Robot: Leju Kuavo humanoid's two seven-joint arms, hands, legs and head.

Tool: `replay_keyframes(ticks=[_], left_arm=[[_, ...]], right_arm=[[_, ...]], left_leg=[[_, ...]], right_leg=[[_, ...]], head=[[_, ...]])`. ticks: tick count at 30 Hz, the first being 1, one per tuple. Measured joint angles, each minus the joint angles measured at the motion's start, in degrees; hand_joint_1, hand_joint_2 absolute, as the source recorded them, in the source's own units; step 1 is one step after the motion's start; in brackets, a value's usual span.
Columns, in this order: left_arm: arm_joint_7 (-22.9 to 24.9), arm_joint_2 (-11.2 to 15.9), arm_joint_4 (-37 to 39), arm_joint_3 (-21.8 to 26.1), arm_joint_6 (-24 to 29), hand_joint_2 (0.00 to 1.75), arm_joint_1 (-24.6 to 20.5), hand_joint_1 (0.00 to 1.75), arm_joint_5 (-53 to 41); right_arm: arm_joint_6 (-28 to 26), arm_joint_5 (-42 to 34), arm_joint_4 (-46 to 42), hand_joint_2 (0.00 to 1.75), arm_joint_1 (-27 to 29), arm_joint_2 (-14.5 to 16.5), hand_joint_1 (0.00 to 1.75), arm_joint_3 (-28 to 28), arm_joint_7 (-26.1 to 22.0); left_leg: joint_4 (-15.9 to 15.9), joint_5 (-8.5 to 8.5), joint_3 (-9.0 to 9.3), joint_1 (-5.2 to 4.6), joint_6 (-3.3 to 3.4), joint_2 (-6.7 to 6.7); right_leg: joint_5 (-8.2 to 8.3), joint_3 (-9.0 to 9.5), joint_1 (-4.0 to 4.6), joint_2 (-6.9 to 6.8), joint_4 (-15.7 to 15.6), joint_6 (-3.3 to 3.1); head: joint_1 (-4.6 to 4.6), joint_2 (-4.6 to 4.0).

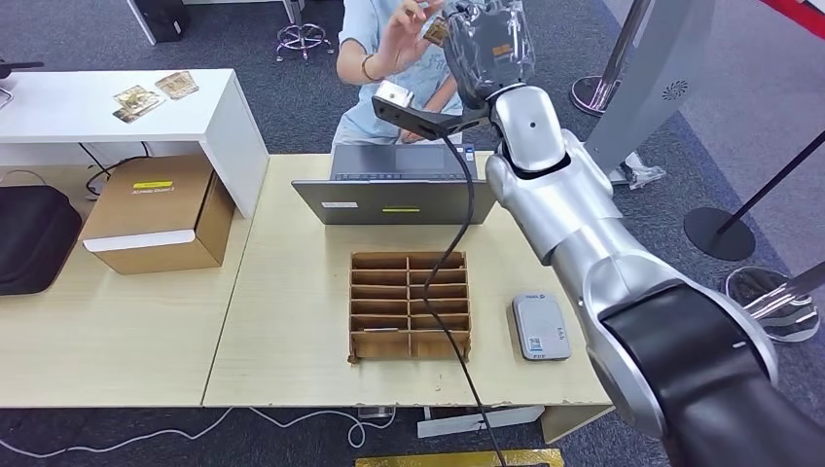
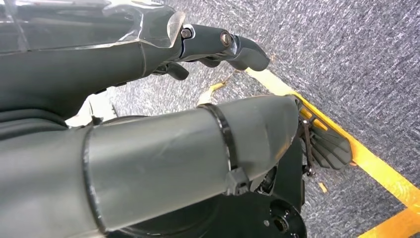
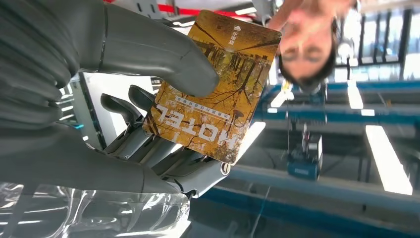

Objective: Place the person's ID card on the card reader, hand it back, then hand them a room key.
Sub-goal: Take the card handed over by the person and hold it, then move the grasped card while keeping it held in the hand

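My right hand [image 1: 488, 51] is raised high over the far side of the table. It pinches an orange room key card [image 3: 218, 94] printed "HOTEL" between thumb [image 3: 163, 54] and fingers. The card [image 1: 435, 32] points toward the person [image 1: 375, 58] seated behind the laptop. The person's hand [image 1: 402, 34] is lifted right beside the card; I cannot tell if it touches. The grey card reader [image 1: 541, 328] lies on the table's near right with nothing on it. My left hand [image 2: 213, 44] hangs over the carpet, holding nothing, fingers loosely extended.
An open laptop [image 1: 394, 190] stands at the table's far edge. A cardboard slot organizer [image 1: 410, 305] sits mid-table with a black cable across it. A cardboard box [image 1: 161, 214], black bag [image 1: 29, 238] and white desk [image 1: 219, 117] lie left; stanchion bases [image 1: 718, 233] stand right.
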Motion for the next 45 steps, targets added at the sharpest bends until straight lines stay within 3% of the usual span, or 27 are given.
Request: replay_keyframes(ticks=[5, 11, 13, 17, 20, 24, 31, 37, 45], left_arm=[[0.00, 0.01, 0.00, 1.07, -0.88, 0.00, 0.11, 0.00, 1.46], [-0.02, 0.01, 0.00, 2.53, -1.78, 0.00, 0.50, 0.00, 2.79], [-0.02, 0.01, 0.00, 2.97, -2.15, 0.00, 0.66, 0.00, 3.36], [-0.05, -0.01, 0.00, 4.10, -3.15, 0.00, 1.07, 0.00, 4.89], [-0.25, -0.01, 0.00, 4.96, -3.50, 0.00, 1.69, 0.00, 5.84], [-0.35, -0.07, 0.00, 5.91, -3.84, 0.00, 1.92, 0.00, 6.51], [0.04, -0.08, 0.00, 6.79, -4.28, 0.00, 1.91, 0.00, 6.69], [0.54, -0.07, 0.00, 7.32, -4.40, 0.00, 1.88, 0.00, 6.90], [1.25, -0.07, 0.00, 7.90, -4.50, 0.00, 1.89, 0.00, 7.45]], right_arm=[[-4.08, -1.00, -10.84, 1.75, 7.89, -4.53, 1.75, -2.13, -2.37], [-0.25, -15.48, -24.74, 1.75, 19.08, -10.83, 1.75, -7.76, -10.23], [4.78, -24.88, -28.33, 1.75, 22.10, -13.01, 1.75, -10.21, -13.42], [24.25, -54.70, -33.83, 1.75, 28.06, -19.45, 1.75, -17.72, -19.85], [33.17, -66.59, -34.82, 1.75, 31.77, -25.21, 1.75, -23.50, -21.13], [37.28, -71.55, -35.55, 1.75, 36.59, -30.50, 1.75, -28.37, -21.00], [41.64, -77.84, -38.62, 1.75, 44.47, -35.72, 1.75, -30.90, -17.45], [46.62, -80.78, -39.00, 1.75, 49.74, -39.47, 1.75, -30.12, -14.87], [52.20, -85.43, -39.43, 1.75, 55.14, -41.88, 1.75, -25.37, -11.22]], left_leg=[[0.00, -0.02, -0.01, 0.00, 0.02, -0.12], [0.02, -0.08, -0.03, -0.03, 0.10, -0.12], [0.05, -0.11, -0.01, -0.03, 0.12, -0.12], [0.09, -0.13, -0.06, -0.03, 0.17, -0.48], [0.11, -0.19, -0.13, -0.05, 0.27, -0.63], [0.12, -0.29, -0.14, -0.06, 0.39, -0.48], [0.11, -0.30, -0.14, -0.04, 0.41, -0.48], [0.10, -0.30, -0.15, -0.05, 0.41, -0.42], [0.10, -0.30, -0.15, -0.05, 0.41, -0.43]], right_leg=[[-0.01, 0.04, 0.00, -0.12, -0.04, 0.01], [-0.01, 0.05, -0.02, -0.15, -0.09, 0.02], [-0.01, 0.05, -0.02, -0.15, -0.11, 0.03], [-0.10, 0.14, -0.02, -0.51, -0.15, 0.15], [-0.14, 0.20, -0.03, -0.69, -0.18, 0.22], [-0.14, 0.19, -0.03, -0.58, -0.20, 0.23], [-0.18, 0.17, -0.02, -0.57, -0.20, 0.27], [-0.18, 0.17, -0.03, -0.53, -0.20, 0.27], [-0.18, 0.18, -0.03, -0.55, -0.20, 0.28]], head=[[0.01, 0.00], [0.00, 0.00], [-0.01, 0.00], [-0.01, 0.00], [0.01, 0.00], [0.00, 0.00], [-0.01, 0.00], [-0.02, 0.00], [-0.01, 0.00]])
